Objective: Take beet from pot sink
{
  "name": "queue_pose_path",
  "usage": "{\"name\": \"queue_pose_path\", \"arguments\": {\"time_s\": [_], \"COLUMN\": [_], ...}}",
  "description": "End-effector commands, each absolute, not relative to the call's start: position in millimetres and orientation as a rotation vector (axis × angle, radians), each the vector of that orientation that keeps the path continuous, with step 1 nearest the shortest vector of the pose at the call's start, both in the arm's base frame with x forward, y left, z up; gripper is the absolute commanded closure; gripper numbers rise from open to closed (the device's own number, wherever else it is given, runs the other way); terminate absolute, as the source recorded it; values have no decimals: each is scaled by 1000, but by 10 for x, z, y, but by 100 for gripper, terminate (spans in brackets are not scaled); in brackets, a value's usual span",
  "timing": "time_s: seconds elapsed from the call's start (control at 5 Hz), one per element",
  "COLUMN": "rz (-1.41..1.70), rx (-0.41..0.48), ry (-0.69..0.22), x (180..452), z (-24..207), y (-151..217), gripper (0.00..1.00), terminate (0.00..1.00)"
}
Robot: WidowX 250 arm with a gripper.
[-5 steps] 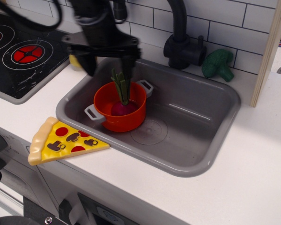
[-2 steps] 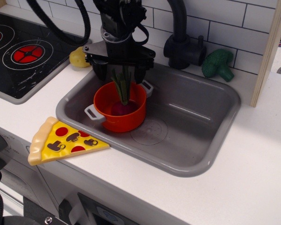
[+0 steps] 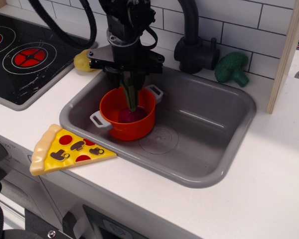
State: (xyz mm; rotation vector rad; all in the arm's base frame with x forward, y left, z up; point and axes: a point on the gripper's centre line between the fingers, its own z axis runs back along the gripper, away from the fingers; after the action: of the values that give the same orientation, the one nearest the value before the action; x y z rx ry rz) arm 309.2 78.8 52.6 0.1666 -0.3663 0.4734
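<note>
The beet (image 3: 131, 115) stands in the orange pot (image 3: 135, 131), its dark magenta bulb low inside and its green stalks upright. The pot, with two grey side handles, sits at the left end of the grey sink (image 3: 204, 134). My gripper (image 3: 128, 82) hangs straight down over the pot. Its black fingers are closed in on the green stalks from both sides, just above the pot's rim. The bulb still rests in the pot.
A black faucet (image 3: 192, 47) stands behind the sink, close to the right of my arm. A green broccoli toy (image 3: 232, 68) lies at the back right. A pizza slice (image 3: 70, 149) lies on the counter front left, a yellow toy (image 3: 83, 60) by the stove (image 3: 25, 55).
The gripper came right and down over the pot, then its fingers closed inward onto the beet's stalks. The beet and the pot have not moved.
</note>
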Motion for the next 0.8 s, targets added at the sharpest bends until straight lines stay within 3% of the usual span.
{"name": "queue_pose_path", "arguments": {"time_s": [0.0, 0.4, 0.6], "rz": [533, 659, 664], "rx": [142, 102, 34], "ry": [-454, -527, -518], "x": [3244, 3255, 3152], "z": [846, 1309, 1558], "y": [863, 914, 823], "gripper": [100, 100, 100], "terminate": [0, 0, 0]}}
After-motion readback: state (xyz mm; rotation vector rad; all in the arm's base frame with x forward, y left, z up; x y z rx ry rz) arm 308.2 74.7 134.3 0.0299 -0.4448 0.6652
